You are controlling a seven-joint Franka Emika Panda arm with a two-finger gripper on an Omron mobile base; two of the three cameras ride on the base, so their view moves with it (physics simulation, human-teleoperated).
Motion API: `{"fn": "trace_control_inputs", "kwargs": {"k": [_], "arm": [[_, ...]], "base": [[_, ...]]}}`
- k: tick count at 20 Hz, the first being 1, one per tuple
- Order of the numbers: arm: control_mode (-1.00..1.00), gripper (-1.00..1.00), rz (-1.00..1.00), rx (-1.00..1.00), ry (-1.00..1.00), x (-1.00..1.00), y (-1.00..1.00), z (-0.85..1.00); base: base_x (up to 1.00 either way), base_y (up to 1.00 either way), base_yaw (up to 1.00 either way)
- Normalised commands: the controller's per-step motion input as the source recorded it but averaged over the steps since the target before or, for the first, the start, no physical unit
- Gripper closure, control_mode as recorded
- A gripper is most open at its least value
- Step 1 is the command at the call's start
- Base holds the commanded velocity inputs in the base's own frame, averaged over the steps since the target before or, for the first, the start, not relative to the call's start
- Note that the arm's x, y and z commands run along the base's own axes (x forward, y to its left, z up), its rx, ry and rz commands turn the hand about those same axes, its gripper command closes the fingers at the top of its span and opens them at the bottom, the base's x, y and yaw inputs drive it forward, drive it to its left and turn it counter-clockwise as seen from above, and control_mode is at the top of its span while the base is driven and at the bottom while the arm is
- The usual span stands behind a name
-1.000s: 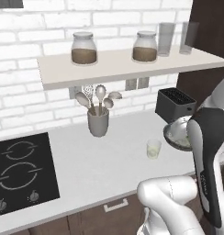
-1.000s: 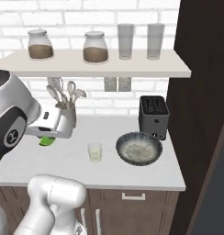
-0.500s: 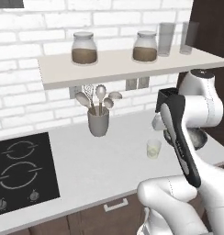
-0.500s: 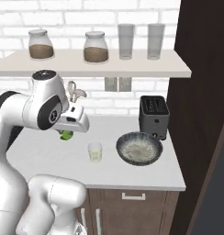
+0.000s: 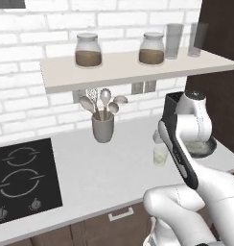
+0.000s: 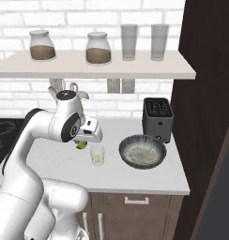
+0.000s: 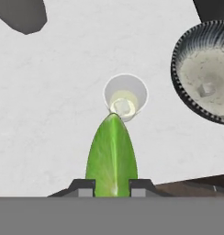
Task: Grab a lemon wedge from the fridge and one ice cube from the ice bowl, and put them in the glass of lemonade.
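In the hand view the jaws are clamped on the lemon wedge, a bright green sliver gripped at its wide end with its tip aimed at the glass of lemonade below. The glass is seen from almost straight above there: a round rim, pale liquid, and a small whitish cube in it. To one side lies the ice bowl, dark ribbed wall, speckled whitish inside, one small cube resting in it.

The right base view gives what the hand view cannot: heights and spacing. The gripper hangs over the white bench, just beside the glass and a little above its rim, with the wedge a green speck under the hand. The ice bowl sits near the glass, not touching it, and a black toaster stands behind the bowl.

In the left base view the arm's forearm covers the hand; the glass shows just beside it, the bowl's rim past it. Farther back are a grey utensil cup, a black hob, and a shelf carrying two jars and two tall glasses.
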Motion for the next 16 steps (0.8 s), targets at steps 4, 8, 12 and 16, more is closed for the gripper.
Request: {"fn": "trace_control_inputs", "kwargs": {"k": [4, 8, 12, 16], "arm": [[-1.0, 1.0, 0.0, 0.0, 0.0, 0.36, -0.17, -0.13], [-1.0, 1.0, 0.0, -0.03, 0.0, 0.4, 0.01, -0.07], [-1.0, 1.0, 0.0, -0.01, 0.02, 0.3, 0.0, -0.09], [-1.0, 1.0, 0.0, 0.0, 0.01, 0.28, 0.0, -0.03]], "base": [[0.0, 0.0, 0.0], [0.0, 0.0, 0.0], [0.0, 0.0, 0.0], [0.0, 0.0, 0.0]]}}
